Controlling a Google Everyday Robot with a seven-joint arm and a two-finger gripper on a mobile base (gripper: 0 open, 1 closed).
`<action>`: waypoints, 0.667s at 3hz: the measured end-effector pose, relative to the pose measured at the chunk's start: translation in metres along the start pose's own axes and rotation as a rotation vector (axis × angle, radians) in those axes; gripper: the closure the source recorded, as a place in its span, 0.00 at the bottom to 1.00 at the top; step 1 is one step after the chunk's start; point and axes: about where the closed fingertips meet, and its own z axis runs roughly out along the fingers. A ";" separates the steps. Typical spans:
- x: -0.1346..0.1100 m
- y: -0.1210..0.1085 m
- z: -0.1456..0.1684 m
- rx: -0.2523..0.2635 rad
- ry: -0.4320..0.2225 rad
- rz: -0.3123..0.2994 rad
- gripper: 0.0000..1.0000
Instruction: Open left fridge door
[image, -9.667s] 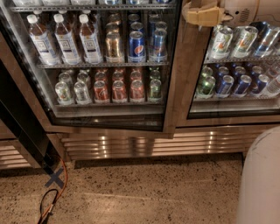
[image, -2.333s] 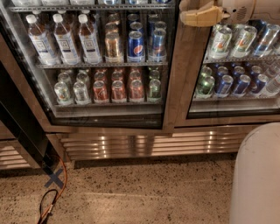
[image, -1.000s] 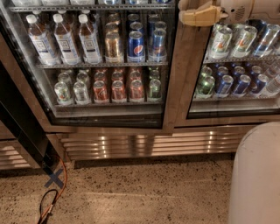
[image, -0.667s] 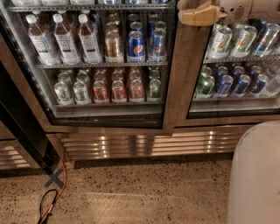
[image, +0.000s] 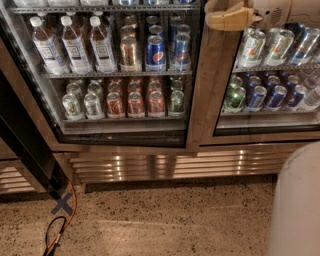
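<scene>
The left fridge door (image: 199, 107) is the big glass pane in a wide bronze-steel frame, taking up the middle and left of the camera view. Behind the glass stand bottles (image: 74, 44) and cans (image: 155, 50) on three shelves. Its bottom rail runs at a slight slant to the grille below, so the door looks a little ajar. My gripper (image: 222, 18), tan and on a white arm, is at the top of the view, right at the door's right-hand frame edge. The door's upper part is cut off by the picture.
The right glass door (image: 272, 75) fronts only cans. A ribbed steel grille (image: 170, 165) runs under both doors. A dark slanted panel (image: 25, 145) stands at the left. An orange cable (image: 64, 225) and a blue cross mark (image: 62, 204) lie on the speckled floor. My white body (image: 297, 210) fills the lower right.
Since the earliest frame my gripper has edged slightly left and my white body fills about as much of the lower right. Over the last second my white body moved slightly right.
</scene>
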 end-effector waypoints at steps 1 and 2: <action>-0.042 0.026 -0.048 0.117 -0.008 -0.038 0.61; -0.117 0.068 -0.089 0.274 -0.046 -0.120 0.60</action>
